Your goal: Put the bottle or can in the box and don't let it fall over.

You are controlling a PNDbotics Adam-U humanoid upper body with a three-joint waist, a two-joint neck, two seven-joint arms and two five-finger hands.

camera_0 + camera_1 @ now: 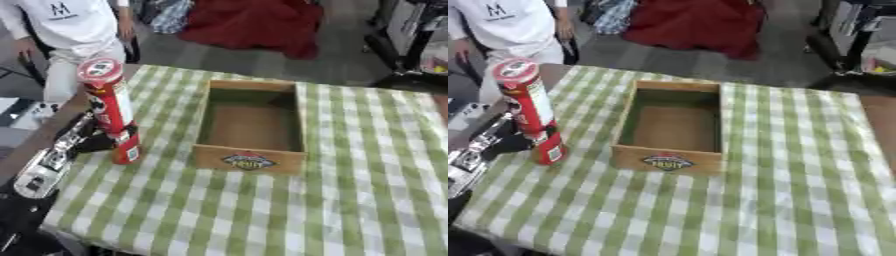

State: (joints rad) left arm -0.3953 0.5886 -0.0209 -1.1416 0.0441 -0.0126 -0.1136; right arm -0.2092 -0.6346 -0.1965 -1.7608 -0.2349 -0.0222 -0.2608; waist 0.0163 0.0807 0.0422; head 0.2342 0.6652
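At the left of the frame, the tall red cylindrical can with its white and red lid [112, 110] stands upright on the green and white checked tablecloth [350, 190], close to the table's left edge. The robot's black and silver left hand [87, 135] wraps its fingers around the can's lower part, gripping it. Just to the right, apart from the can, sits the open wooden box with a fruit label on its front wall [249, 161], nothing inside it. A strip of cloth separates can and box. Wide open cloth fills the right and lower frame.
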